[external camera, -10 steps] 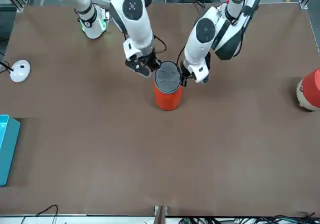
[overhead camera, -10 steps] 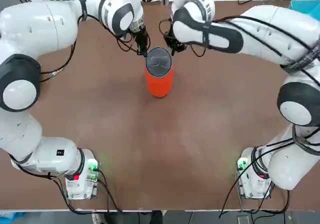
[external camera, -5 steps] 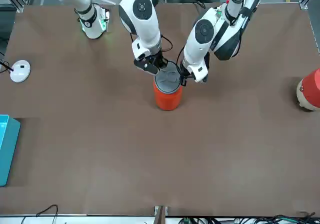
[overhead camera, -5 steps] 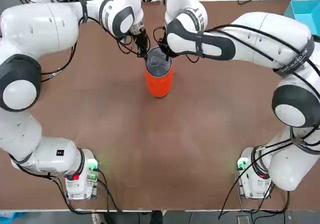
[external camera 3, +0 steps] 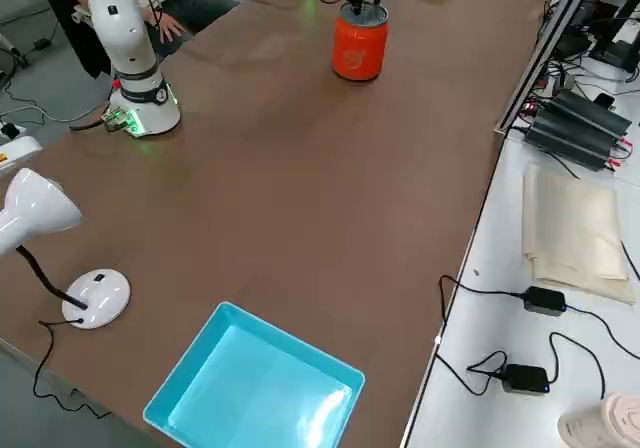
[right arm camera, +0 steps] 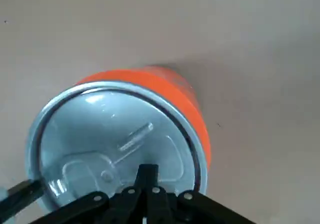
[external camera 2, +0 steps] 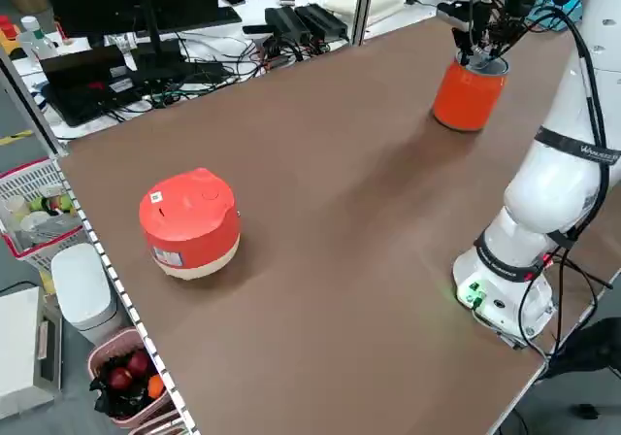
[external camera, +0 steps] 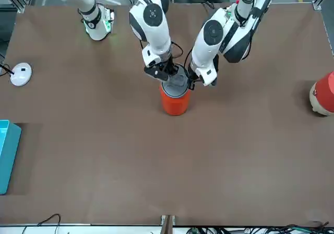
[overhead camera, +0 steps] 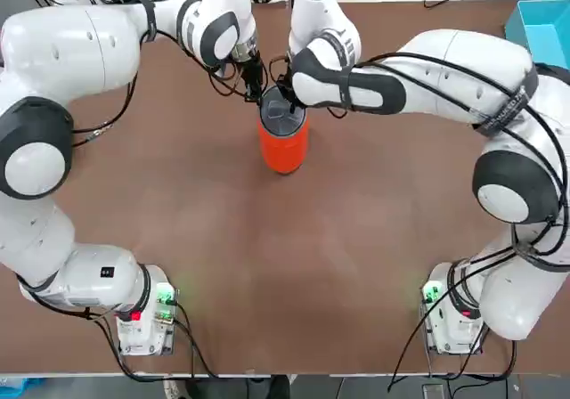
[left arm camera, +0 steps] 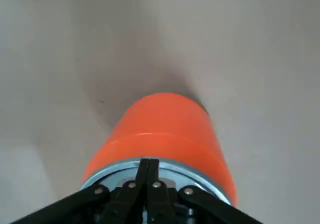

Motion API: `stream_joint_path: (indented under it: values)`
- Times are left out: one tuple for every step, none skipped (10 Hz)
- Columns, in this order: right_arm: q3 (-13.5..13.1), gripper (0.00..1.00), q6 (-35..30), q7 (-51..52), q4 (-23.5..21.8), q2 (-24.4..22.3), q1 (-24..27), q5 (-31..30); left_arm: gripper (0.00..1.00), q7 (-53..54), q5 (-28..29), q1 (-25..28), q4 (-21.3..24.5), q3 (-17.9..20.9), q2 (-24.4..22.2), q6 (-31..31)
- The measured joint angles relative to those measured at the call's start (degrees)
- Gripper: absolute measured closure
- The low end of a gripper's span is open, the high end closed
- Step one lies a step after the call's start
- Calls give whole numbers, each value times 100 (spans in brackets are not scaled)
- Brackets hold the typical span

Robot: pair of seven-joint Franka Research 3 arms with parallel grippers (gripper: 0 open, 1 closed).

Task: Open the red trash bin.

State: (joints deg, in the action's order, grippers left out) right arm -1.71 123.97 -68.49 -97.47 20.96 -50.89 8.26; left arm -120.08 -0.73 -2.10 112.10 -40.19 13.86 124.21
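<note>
The red trash bin (overhead camera: 283, 145) stands upright at the table's far middle, orange-red, with its silver-grey lid (right arm camera: 115, 139) lying flat and closed inside the metal rim (left arm camera: 172, 167). My left gripper (overhead camera: 253, 90) is shut, its tips at the rim on the bin's left side (left arm camera: 148, 170). My right gripper (overhead camera: 287, 103) is shut too and hangs over the lid's far edge, tips just above or touching it (right arm camera: 146, 176). In the front view the bin (external camera: 175, 99) sits between the right gripper (external camera: 168, 71) and the left gripper (external camera: 194, 81).
A light blue box (overhead camera: 543, 16) lies at the far right corner. A red-and-white rounded object (external camera: 324, 93) stands at the table's far left edge. A white round lamp base (external camera: 21, 73) sits on the far right side. Both arm bases flank the near edge.
My right gripper has swung left from beside the bin's right side to above the lid. The left gripper and the bin have stayed put.
</note>
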Motion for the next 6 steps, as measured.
stream_joint_path:
  values:
    - [-6,99,31,0,7,29,0,0,99,-14,0,0,1,0,0,4]
    - [-8,99,54,0,9,34,-1,0,99,-32,0,0,2,0,0,6]
    - [-9,99,78,0,9,45,-1,-5,99,-37,0,0,3,0,0,7]
    - [-9,99,88,0,9,46,-2,-7,99,-42,0,0,3,0,0,8]
    - [-9,99,93,0,9,50,-6,-17,99,-45,0,0,4,0,0,8]
    - [-13,99,92,0,10,54,-9,-26,99,-49,0,0,5,0,-1,14]
